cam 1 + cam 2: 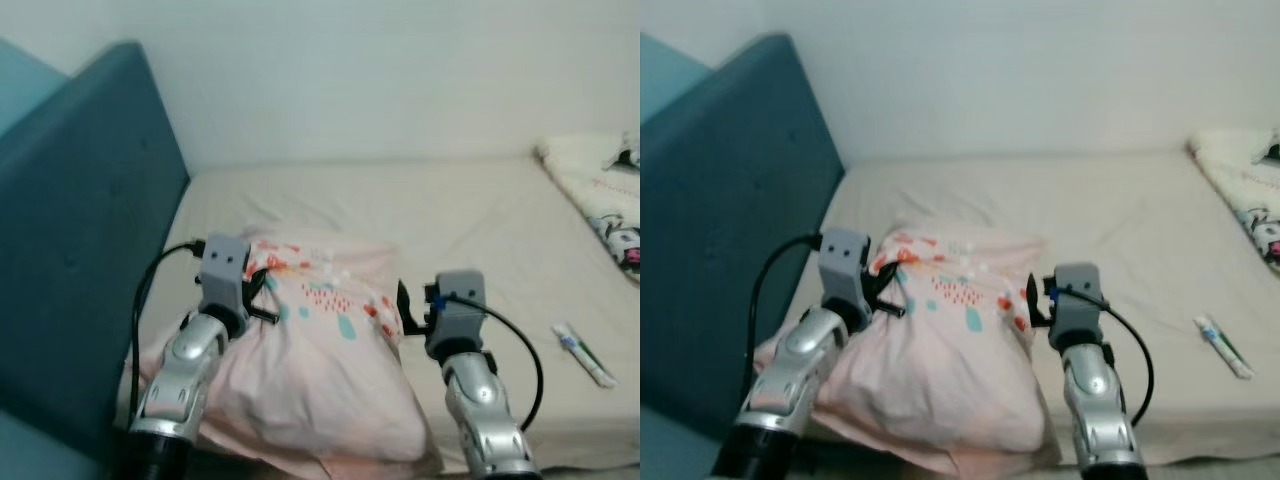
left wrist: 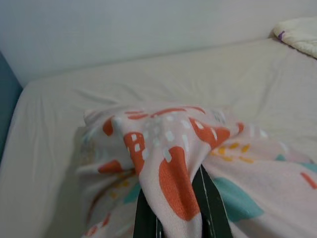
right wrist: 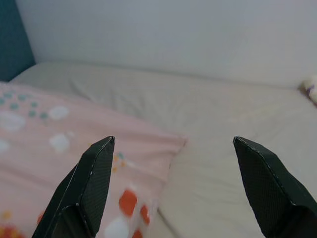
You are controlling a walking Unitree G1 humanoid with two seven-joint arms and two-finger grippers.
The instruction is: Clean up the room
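Left hand is clamping the pillow on the bed; right hand, fingers apart, is nearing for a two-handed lift.

No legible text, label, brand, number or sign in any view. Tube on the bed sheet carries green-blue markings, too small and blurred to read.

Teal headboard, white wall
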